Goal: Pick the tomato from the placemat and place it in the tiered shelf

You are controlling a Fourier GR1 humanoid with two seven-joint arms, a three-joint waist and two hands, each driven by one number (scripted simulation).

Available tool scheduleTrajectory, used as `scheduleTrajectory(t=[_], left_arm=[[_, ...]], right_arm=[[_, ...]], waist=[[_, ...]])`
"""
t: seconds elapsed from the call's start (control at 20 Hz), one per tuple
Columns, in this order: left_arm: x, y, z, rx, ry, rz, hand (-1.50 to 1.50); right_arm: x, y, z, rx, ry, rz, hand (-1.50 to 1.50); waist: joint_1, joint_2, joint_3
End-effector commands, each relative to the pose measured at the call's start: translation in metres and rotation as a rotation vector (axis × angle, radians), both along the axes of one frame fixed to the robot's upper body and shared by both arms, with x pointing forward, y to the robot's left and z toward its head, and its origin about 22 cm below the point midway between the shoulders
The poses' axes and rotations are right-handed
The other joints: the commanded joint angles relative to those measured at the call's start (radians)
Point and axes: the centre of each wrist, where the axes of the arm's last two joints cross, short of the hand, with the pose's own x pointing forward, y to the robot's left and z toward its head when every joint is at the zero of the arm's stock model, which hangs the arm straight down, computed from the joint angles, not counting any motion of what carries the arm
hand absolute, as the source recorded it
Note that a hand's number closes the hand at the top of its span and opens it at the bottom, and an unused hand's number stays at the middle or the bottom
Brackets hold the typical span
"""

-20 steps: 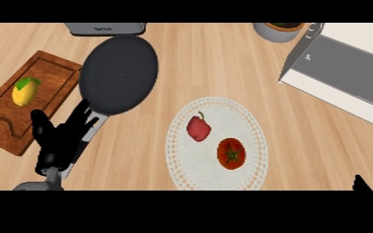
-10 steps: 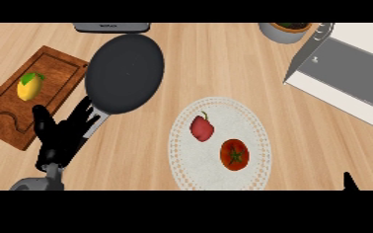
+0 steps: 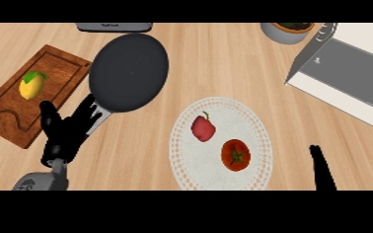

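Head view is looking steeply down on a wooden counter, where the round red tomato (image 3: 235,155) is lying on the white, lace-edged round placemat (image 3: 188,168), at about five o'clock from a small red pepper (image 3: 203,128) sharing the mat. Nothing is touching the tomato yet. The right hand (image 3: 320,170) is showing only as a dark sliver at the tomato's three o'clock, so whether its fingers are open cannot be told. The left hand (image 3: 67,131) is resting at nine o'clock with fingers spread, holding nothing, beside the dark round pan (image 3: 129,71). The grey-and-white tiered shelf (image 3: 342,74) is waiting at the mat's two o'clock.
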Motion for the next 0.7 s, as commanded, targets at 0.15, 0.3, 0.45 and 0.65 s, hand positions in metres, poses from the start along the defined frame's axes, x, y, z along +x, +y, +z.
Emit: scheduleTrajectory(t=[0.15, 0.3, 0.45, 0.65], left_arm=[[-0.005, 0.013, -0.012, 0.01, 0.014, 0.024, 0.0], [-0.009, 0.001, -0.013, -0.009, 0.01, 0.031, 0.0], [-0.006, 0.006, -0.011, 0.003, 0.024, 0.01, 0.0], [-0.01, 0.005, -0.01, 0.006, 0.002, 0.036, 0.0]], right_arm=[[0.038, 0.056, 0.009, -0.11, 0.118, 0.002, -1.5], [0.045, 0.068, -0.008, -0.128, 0.191, -0.019, -1.5], [0.039, 0.071, -0.006, -0.126, 0.189, -0.063, -1.5], [0.046, 0.075, -0.024, -0.167, 0.194, -0.086, -1.5]], waist=[[-0.011, -0.004, 0.001], [-0.015, -0.005, 0.002], [-0.021, -0.007, 0.002], [-0.02, -0.007, 0.002]])
